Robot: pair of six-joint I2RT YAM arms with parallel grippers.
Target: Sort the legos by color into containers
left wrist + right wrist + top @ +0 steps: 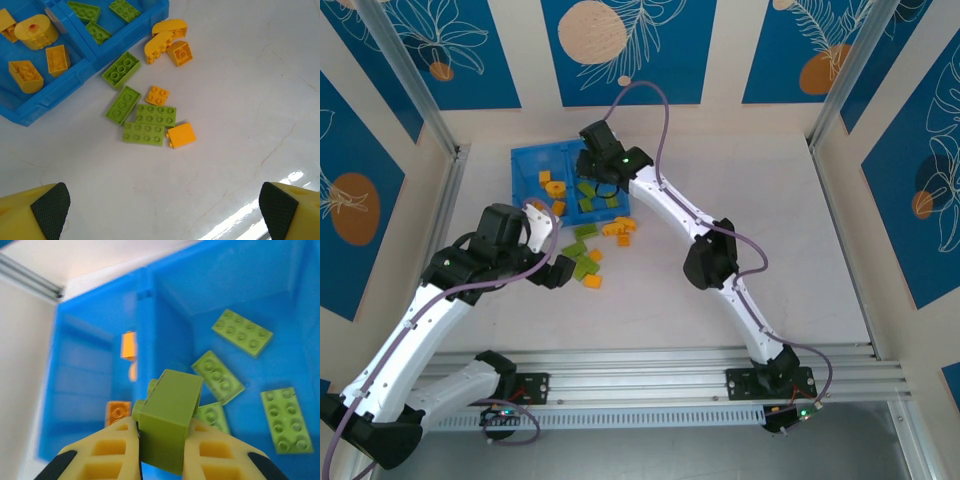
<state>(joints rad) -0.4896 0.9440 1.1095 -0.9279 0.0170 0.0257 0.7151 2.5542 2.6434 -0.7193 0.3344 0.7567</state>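
Blue plastic tray point(532, 160) sits far back left on the white tabletop point(790, 200), with broad bare room to its right, while loose legos crowd its near right corner: green bricks point(150, 124) and orange bricks point(167, 40), one green against its wall. Over the tray's green compartment point(240, 290), beside the divider point(145, 320), the right gripper point(162, 445) is clamped on a lime green brick point(170, 415). Left of that cluster, the left gripper point(164, 212) hangs spread wide, holding nothing.

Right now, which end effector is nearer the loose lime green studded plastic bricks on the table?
Left. The left end effector hovers near those loose bricks; the right end effector is over the translucent blue plastic tray, gripping another green brick.
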